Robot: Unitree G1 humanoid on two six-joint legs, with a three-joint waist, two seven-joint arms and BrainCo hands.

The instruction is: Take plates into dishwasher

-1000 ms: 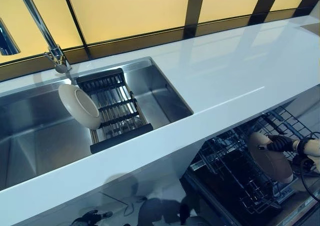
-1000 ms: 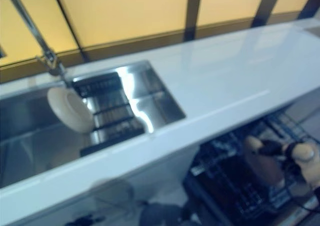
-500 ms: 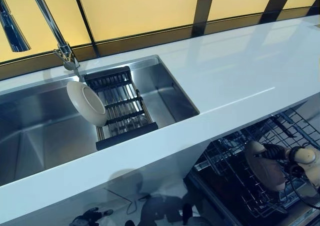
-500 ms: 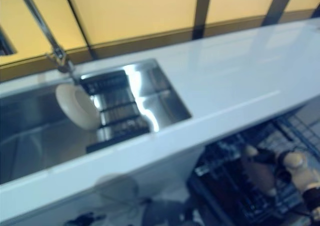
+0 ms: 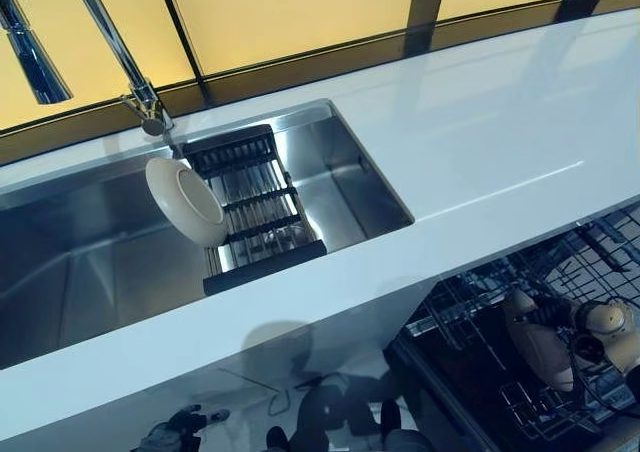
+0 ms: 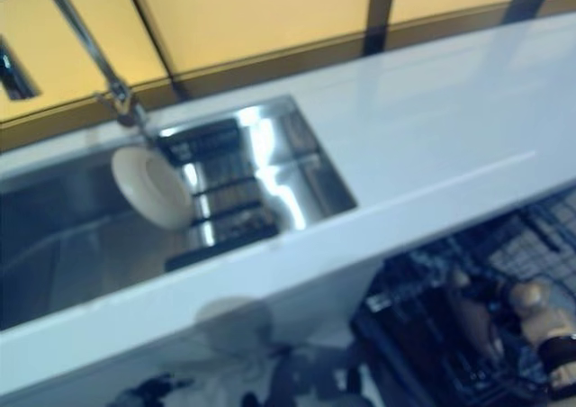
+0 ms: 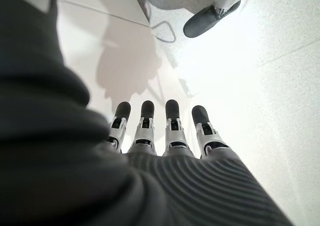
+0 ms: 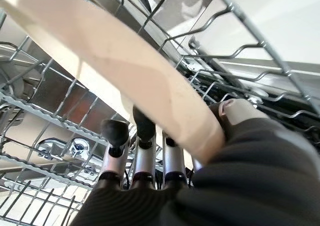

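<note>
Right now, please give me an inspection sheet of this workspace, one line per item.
Surface: white counter bare; steel sink holds a drying rack.
Job's things: one plate leans on the drying rack; another plate is over the open dishwasher rack.
Clutter: nothing seen.
Hands: right hand grips that plate; left hand hangs open over the floor.
Cables: one on the floor near the left hand.
Surroundings: faucet, yellow panels behind.

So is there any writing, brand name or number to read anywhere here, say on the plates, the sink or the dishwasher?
None that can be read.
The plate in the right hand, held over the dishwasher rack: plain beige, no print.
The plate leaning in the sink: plain, no mark.
Sink, faucet and countertop: no label shows.
The left hand hangs over the floor.
</note>
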